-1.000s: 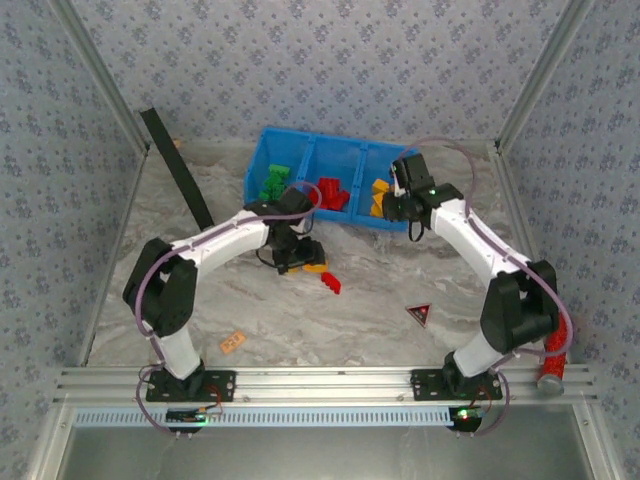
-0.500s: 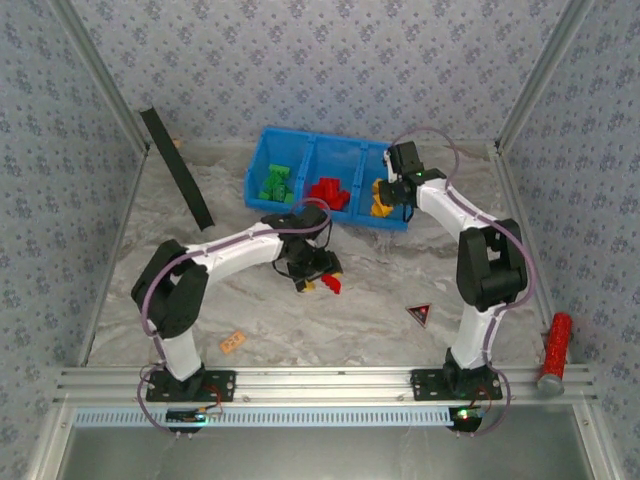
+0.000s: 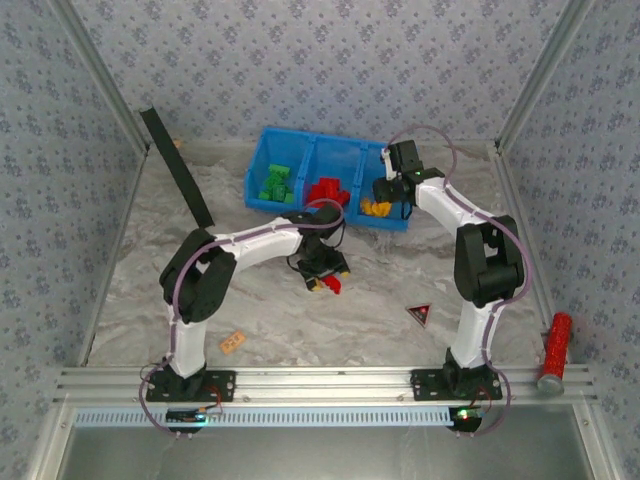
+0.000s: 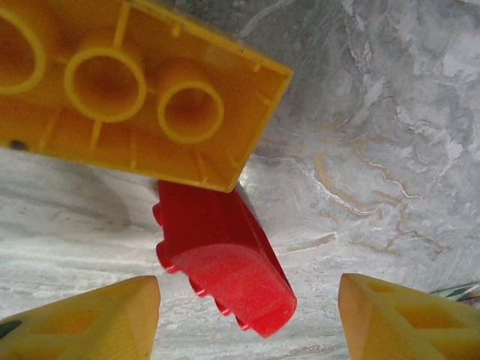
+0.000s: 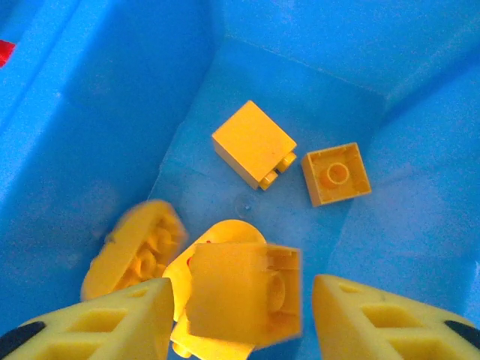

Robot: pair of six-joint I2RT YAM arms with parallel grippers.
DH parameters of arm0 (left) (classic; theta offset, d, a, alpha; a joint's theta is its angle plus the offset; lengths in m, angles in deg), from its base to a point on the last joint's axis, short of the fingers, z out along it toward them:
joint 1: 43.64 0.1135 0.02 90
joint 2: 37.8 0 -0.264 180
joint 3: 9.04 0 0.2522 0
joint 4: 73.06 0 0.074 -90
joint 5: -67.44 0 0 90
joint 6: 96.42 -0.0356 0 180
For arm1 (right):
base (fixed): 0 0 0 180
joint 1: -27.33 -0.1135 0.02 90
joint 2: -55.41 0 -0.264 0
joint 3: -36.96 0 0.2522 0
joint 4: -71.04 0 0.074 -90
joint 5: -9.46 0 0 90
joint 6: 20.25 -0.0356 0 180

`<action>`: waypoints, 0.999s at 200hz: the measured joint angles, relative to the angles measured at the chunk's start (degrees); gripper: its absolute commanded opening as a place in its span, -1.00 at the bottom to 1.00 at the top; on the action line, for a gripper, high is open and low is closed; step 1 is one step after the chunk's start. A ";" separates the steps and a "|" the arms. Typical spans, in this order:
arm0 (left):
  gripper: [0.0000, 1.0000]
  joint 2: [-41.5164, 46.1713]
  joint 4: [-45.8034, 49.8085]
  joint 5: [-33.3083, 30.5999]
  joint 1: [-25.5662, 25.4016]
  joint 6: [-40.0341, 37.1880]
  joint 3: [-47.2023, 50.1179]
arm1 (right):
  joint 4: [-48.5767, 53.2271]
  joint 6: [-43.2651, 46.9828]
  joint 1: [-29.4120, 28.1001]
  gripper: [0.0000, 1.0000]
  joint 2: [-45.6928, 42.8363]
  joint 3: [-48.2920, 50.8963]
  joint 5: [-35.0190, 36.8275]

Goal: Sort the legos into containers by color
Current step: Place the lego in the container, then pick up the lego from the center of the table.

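From above we see our left hand (image 3: 326, 268) low over the tabletop (image 3: 400, 290) and our right hand (image 3: 384, 192) over the blue bin (image 3: 256, 170). At the left wrist, its fingers (image 4: 82, 315) are spread and empty, and a red brick (image 4: 225, 262) touches a yellow brick (image 4: 142, 97). At the right wrist, its fingers (image 5: 97, 322) are apart above loose yellow bricks (image 5: 253, 144).

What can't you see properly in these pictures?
Left wrist: yellow brick, cut off by the top and left edges.
Right wrist: nearest brick, blurred, its shape unclear.
Top view: green bricks, too small to count; the left gripper covers most of that yellow brick.
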 measured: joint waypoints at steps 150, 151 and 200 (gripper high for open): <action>-0.08 -3.15 1.77 0.07 -0.81 0.39 -0.31 | -0.02 0.94 1.38 0.43 -6.56 0.00 -4.81; -0.09 -3.15 1.77 0.07 -0.81 0.39 -0.31 | 0.00 0.96 1.38 0.43 -6.62 0.00 -4.87; -0.38 -2.19 1.20 -0.11 -0.57 0.20 1.97 | 1.42 1.51 1.38 0.45 -9.53 0.24 -6.69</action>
